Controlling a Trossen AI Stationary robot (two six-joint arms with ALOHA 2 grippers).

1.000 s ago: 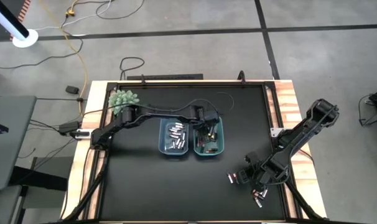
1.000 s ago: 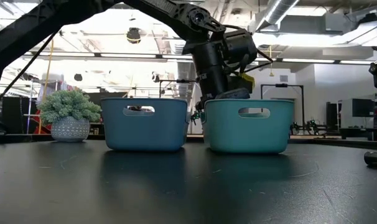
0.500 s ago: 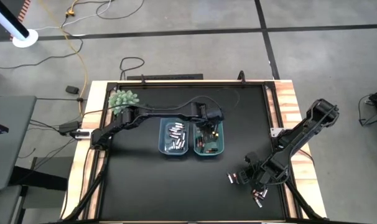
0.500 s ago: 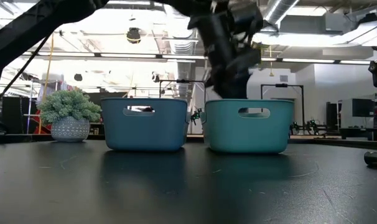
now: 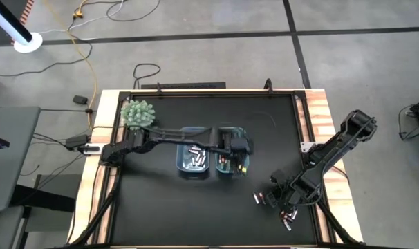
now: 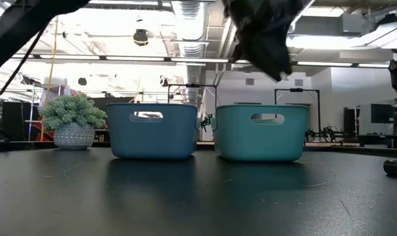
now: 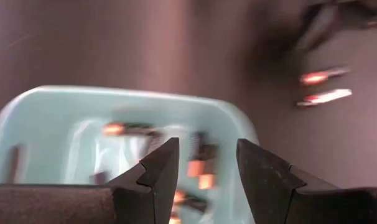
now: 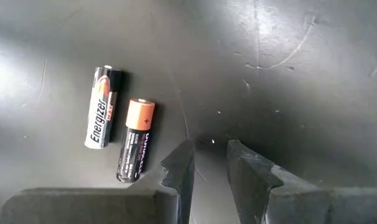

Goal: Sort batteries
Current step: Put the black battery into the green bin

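We keep the left end effector (image 7: 204, 168) open and empty – lifting clear of the teal plastic bin (image 5: 233, 153) – while the right end effector (image 8: 208, 163), jaws slightly apart and holding nothing, should centre over the copper-topped black battery (image 8: 134, 140) beside it on the black table (image 8: 288, 74).

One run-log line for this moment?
left hand: open, empty, above teal bin | right hand: waiting, empty, beside two loose batteries

"Energizer" was read along the silver-and-black battery (image 8: 103, 106) lying on the bench (image 8: 288, 74). "DURACELL" was made out, faintly, along the black battery with the copper end (image 8: 134, 140) just beside it. No other text could be read in any view.
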